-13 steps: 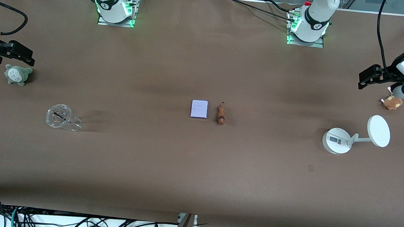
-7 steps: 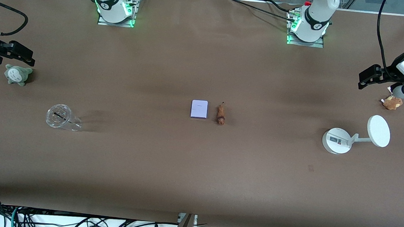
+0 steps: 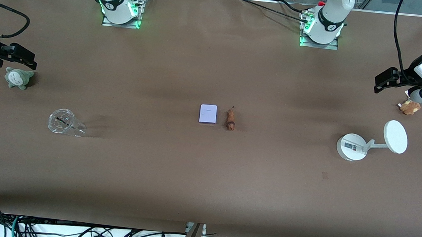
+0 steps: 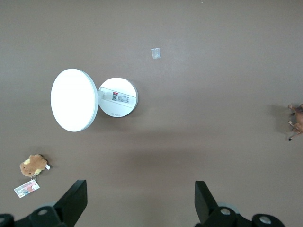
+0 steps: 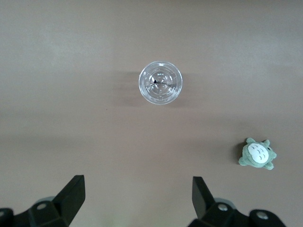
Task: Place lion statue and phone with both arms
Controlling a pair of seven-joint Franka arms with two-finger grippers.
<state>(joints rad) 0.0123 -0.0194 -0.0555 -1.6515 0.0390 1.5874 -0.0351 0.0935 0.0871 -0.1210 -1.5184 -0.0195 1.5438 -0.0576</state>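
Nothing had moved over the last second: phone (image 3: pixel 208 113) and lion statue (image 3: pixel 230 120) lay side by side mid-counter (image 3: pixel 206 178), untouched; left hand (image 4: pixel 139 201) and right hand (image 5: pixel 137 198) hung spread at opposite counter ends, suggesting neither pickup had begun.

Matt brown table (image 3: pixel 206 178), clear plastic cup (image 3: pixel 63 122)

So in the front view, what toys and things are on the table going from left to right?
Green plush toy → clear cup → phone → lion statue → white stand → brown plush toy.
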